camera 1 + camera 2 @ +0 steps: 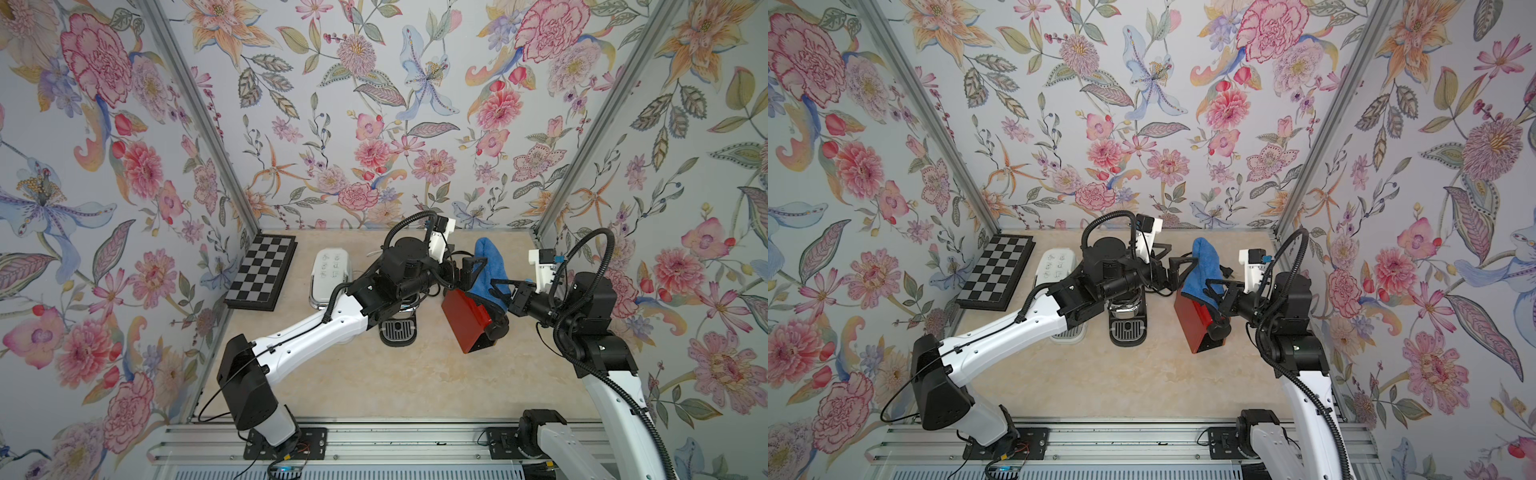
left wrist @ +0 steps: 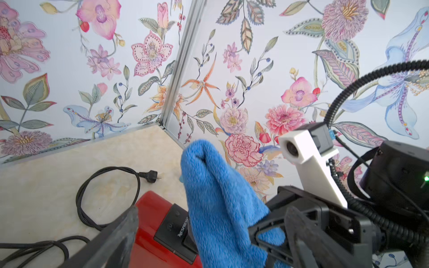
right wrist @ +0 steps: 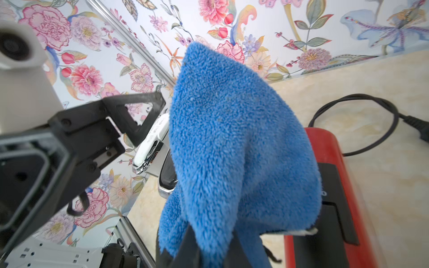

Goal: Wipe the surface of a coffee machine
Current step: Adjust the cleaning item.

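Centrally, a blue cloth (image 1: 487,264) of deep, fuzzy microfibre pile rises in a soft folded cone over the red coffee machine (image 1: 463,322). Its lower folds are pinched between the pressed-together jaws of the right arm (image 1: 592,297). The machine is a glossy red plastic box with rounded edges and a matt black top panel (image 2: 173,228) lettered "Nespresso". It stands at an angle on the right half of the tabletop (image 1: 415,374), a smooth cream surface with marble veining. The cloth's hem covers part of that panel in both wrist views; firm contact cannot be confirmed. The jaws of the left arm (image 1: 307,328) are spread wide just beside the cloth, gripping nothing; their black fingers (image 3: 139,111) are open triangular frames. Behind the red machine, a thin black power cord (image 2: 106,197) lies in a loose loop ending in a round plug. Further left stand a black machine with a slotted drip grille (image 1: 398,330), a white rounded machine (image 1: 330,268) with chrome trim, and a flat chessboard (image 1: 262,272).
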You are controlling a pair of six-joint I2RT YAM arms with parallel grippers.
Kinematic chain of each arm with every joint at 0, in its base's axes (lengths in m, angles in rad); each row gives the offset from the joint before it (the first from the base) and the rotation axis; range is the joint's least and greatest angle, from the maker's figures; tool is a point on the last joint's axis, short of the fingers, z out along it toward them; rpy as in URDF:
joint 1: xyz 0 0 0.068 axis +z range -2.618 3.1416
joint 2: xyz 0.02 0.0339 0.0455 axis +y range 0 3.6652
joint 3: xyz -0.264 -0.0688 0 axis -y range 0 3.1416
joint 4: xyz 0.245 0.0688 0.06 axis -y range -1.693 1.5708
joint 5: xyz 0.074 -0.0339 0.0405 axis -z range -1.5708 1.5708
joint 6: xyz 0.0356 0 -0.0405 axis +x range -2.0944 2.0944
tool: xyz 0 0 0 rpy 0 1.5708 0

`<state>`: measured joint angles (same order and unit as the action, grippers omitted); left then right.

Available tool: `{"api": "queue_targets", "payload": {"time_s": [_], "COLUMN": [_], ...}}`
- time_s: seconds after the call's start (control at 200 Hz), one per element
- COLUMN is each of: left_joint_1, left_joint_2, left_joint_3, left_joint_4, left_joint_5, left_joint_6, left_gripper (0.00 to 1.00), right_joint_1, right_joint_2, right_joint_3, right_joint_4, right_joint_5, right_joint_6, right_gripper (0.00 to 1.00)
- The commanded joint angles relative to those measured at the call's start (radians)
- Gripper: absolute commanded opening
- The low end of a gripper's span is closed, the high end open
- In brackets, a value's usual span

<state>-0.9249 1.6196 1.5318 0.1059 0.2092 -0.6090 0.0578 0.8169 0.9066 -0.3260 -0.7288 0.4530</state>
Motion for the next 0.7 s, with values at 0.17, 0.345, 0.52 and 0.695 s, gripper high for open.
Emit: {"api": "queue_targets", "payload": {"time_s": [0.17,0.345,0.52,0.695], "left_joint_1": [0.014,0.013,0.015,0.028], "left_joint_2": [0.107,0.061,0.052,0.082], "left_joint_3": [0.068,0.0,-0.023,-0.081], "left_joint_4": [-0.011,-0.026,-0.044,0.117], "left_joint_5": [0.116,0.013,0.005,0.139], "left_joint_6": [-0.028,-0.009,-0.018,-0.118], "left_gripper": [0.99,0.99,0.99,0.96], "right_joint_1": [0.074,0.078,0.094,0.135], "right_joint_2": [0.01,0.019,0.015,0.019], "right_joint_3": [-0.016,-0.006,-0.006,-0.013], "right_joint_4": [0.065,0.066,0.068,0.083], "right_joint_5": [0.026,0.03,0.048,0.061], "right_joint_6": [0.004,-0.007,-0.02,-0.018], "right_gripper": [0.0,0.0,0.0,0.0]}}
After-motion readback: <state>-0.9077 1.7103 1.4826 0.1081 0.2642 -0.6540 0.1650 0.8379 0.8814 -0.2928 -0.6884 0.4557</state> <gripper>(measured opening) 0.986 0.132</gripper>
